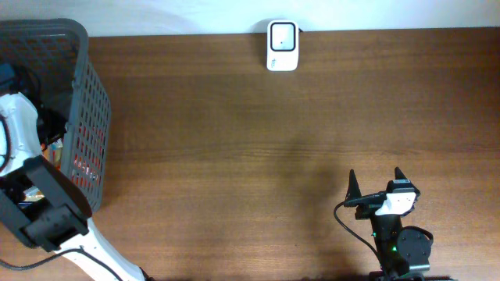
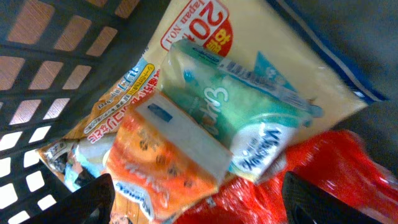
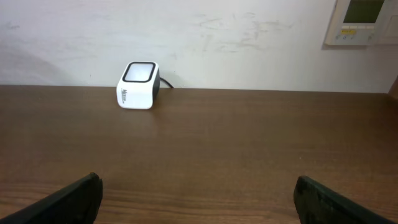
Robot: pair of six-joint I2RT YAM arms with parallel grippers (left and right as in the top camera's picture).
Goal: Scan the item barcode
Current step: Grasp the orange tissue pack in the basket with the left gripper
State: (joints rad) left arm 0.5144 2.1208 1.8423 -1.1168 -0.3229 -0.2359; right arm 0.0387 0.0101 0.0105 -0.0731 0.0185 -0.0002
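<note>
**Ana:** Black fingers (image 2: 93, 199) of the left gripper (image 2: 202, 202) frame the wrist view's bottom edge. They stand wide apart with nothing between them, poised over the pile inside the dark grey plastic mesh basket (image 2: 37, 74).

**Ben:** So what could go wrong?

**Ana:** Overlap, mostly. The flat yellow packet with a red "20" label (image 2: 298, 68) lies under the green-and-white soft pack (image 2: 249, 112), which is partly under the orange packet with a white strip (image 2: 155, 168). A pinch could catch two, or slip on the glossy film. Whichever comes out, its barcode might face away from the small white scanner (image 1: 282, 45) at the brown wooden counter's (image 1: 234, 140) far edge.

**Ben:** And the right gripper (image 3: 199, 199)?

**Ana:** Spread fully, empty, above the counter, well apart from the scanner.
</note>
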